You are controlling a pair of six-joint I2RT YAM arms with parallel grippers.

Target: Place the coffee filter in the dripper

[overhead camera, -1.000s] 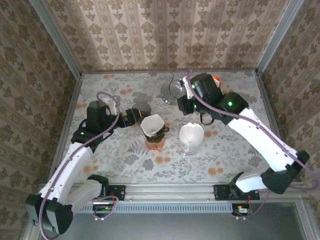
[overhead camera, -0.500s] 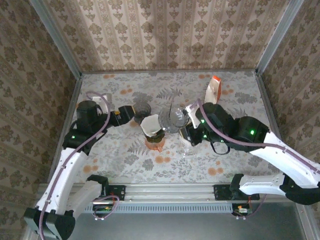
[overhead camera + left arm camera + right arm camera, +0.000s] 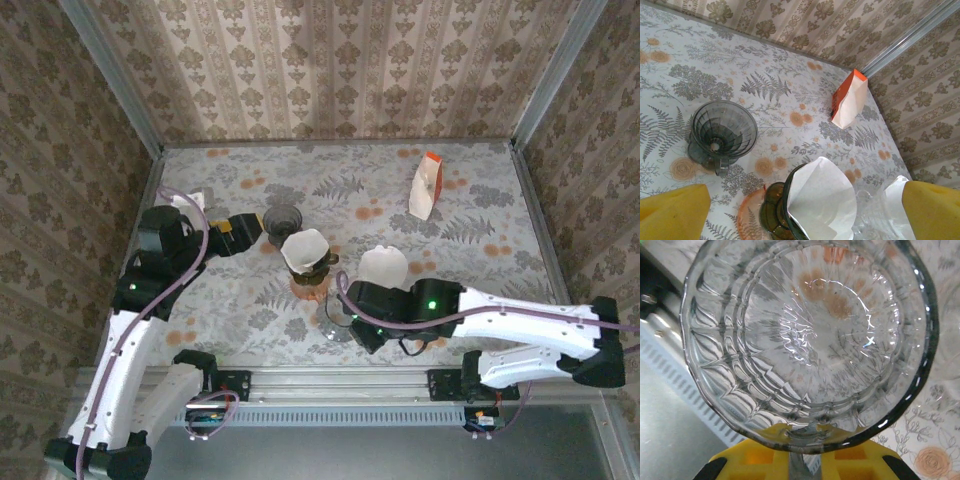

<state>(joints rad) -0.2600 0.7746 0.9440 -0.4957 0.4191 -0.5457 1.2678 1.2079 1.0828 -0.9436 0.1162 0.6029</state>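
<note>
A white coffee filter (image 3: pixel 303 246) (image 3: pixel 821 197) sits open in a dark green dripper (image 3: pixel 318 266) (image 3: pixel 774 212) on an orange saucer (image 3: pixel 310 288). An empty grey dripper (image 3: pixel 283 218) (image 3: pixel 723 131) stands behind it. A second white filter (image 3: pixel 383 266) (image 3: pixel 894 196) stands to the right on clear glass. My left gripper (image 3: pixel 252 228) (image 3: pixel 802 214) is open, left of the green dripper, with nothing between its fingers. My right gripper (image 3: pixel 350 314) (image 3: pixel 805 460) is shut on the rim of a clear ribbed glass dripper (image 3: pixel 336 316) (image 3: pixel 807 335), near the table's front edge.
An orange and white paper bag (image 3: pixel 425 186) (image 3: pixel 848 100) lies at the back right. The metal front rail (image 3: pixel 340 382) runs just below the right gripper. Patterned walls close in the back and both sides.
The right arm swung from the back of the table to the near edge, carrying the clear glass dripper. The left arm drew back a little to the left, still open.
</note>
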